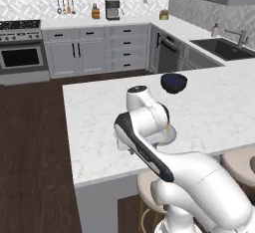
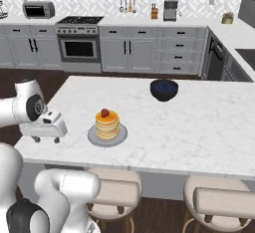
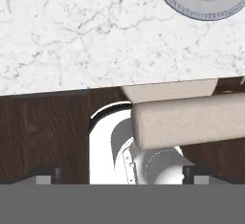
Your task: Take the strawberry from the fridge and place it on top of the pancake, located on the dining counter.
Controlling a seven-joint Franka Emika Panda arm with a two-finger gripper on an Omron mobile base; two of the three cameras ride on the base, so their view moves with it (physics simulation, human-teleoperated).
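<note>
With the strawberry sitting atop the pancake, the spread, empty hand should retreat clear of the grey plate

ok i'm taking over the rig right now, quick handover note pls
End effector: open, holding nothing, hanging over the dining counter edge to the left of the plate in the right base view.
Strawberry: sitting on top of the pancake stack on the plate.
Done: strawberry placed and released.
Left: nothing obvious; perhaps back the arm away.
</note>
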